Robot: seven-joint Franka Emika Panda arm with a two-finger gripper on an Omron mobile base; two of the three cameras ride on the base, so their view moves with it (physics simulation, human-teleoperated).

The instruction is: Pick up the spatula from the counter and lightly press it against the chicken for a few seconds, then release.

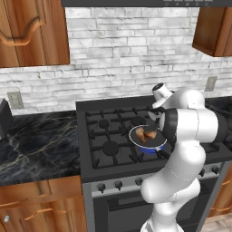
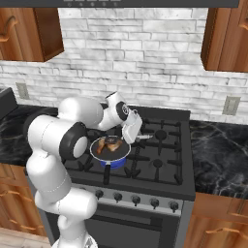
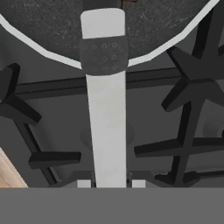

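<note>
In the hand view the spatula [image 3: 105, 122], a long white strip with a dark perforated band, runs up from between my fingertips and crosses the white rim of the pan [image 3: 26, 41]. My gripper [image 3: 111, 183] is shut on its lower end. From the base views the blue pan [image 2: 111, 160] sits on a front burner with the brown chicken [image 2: 109, 144] in it. My gripper [image 2: 131, 138] hangs low behind the pan, past its back rim. Whether the blade touches the meat is hidden.
The black stove [image 1: 108, 131] with raised grates [image 3: 188, 87] surrounds the pan. Dark marble counter lies to its left [image 1: 36, 140] and right [image 2: 218, 155]. Wooden cabinets [image 1: 31, 31] hang above. The arm's own elbow [image 1: 190, 127] blocks the pan's right side in the left base view.
</note>
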